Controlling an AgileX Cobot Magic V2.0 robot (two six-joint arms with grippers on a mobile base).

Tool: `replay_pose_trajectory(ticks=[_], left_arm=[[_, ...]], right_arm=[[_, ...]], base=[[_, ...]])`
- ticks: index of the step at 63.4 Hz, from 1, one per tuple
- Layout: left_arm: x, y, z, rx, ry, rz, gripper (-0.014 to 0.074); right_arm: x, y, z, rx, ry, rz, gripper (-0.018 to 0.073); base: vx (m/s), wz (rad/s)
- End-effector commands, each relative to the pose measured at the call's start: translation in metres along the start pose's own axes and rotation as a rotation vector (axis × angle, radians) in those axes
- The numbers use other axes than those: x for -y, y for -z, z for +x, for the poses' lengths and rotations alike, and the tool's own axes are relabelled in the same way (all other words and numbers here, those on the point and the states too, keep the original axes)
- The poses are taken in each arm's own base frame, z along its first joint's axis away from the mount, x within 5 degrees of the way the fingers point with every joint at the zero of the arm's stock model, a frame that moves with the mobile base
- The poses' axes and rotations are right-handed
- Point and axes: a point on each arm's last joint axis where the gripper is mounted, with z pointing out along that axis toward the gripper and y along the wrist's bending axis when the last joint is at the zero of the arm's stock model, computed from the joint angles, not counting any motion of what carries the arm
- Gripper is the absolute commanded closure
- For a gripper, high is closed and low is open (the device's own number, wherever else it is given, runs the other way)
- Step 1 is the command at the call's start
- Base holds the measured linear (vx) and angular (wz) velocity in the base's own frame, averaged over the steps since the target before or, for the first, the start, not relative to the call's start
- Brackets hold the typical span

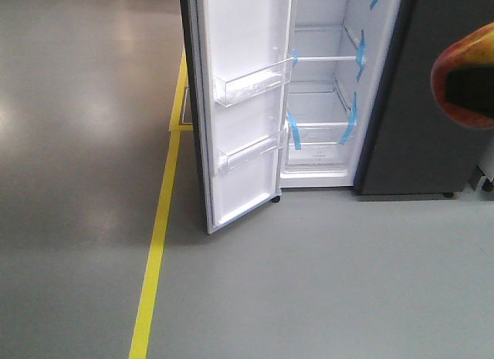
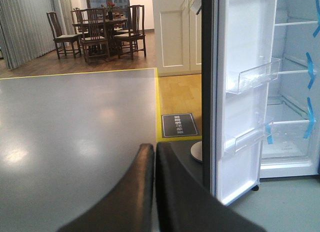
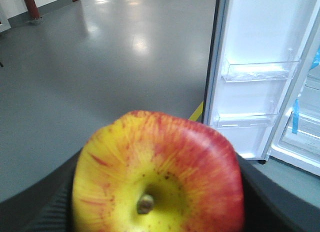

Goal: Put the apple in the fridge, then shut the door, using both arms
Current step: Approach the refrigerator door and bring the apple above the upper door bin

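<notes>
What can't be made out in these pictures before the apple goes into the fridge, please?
1. Front view: the apple is cut off by the right edge.
2. Front view: the fridge top is cut off by the upper edge.
3. Right wrist view: the apple hides most of the fingers holding it.
4. Left wrist view: the floor sign lettering is too small to read.

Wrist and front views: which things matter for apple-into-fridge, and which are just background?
Job: apple, held in the right hand; fridge; its open door; left hand, shut and empty.
Background: dining table and chairs; white cabinet; floor sign; yellow floor line.
</notes>
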Motion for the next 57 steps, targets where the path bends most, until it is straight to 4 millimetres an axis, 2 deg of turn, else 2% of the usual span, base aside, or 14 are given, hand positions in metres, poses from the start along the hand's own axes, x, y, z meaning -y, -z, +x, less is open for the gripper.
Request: replay_pose_trajectory(ticks=[1,57], left_arm=[[-0.0005,0.0,-0.0005,0.07,0.016,-0.005,0.0603],[-0.0005,0.0,-0.0005,0.07,0.016,-0.005,0.0603]], right_arm=[[-0.0023,0.0067,-0.0123,0.097,-0.003,0.015,0.0566],[-0.0023,0.0067,-0.0123,0.097,-0.003,0.015,0.0566]], base=[[0.22,-0.03],[0.21,0.01]])
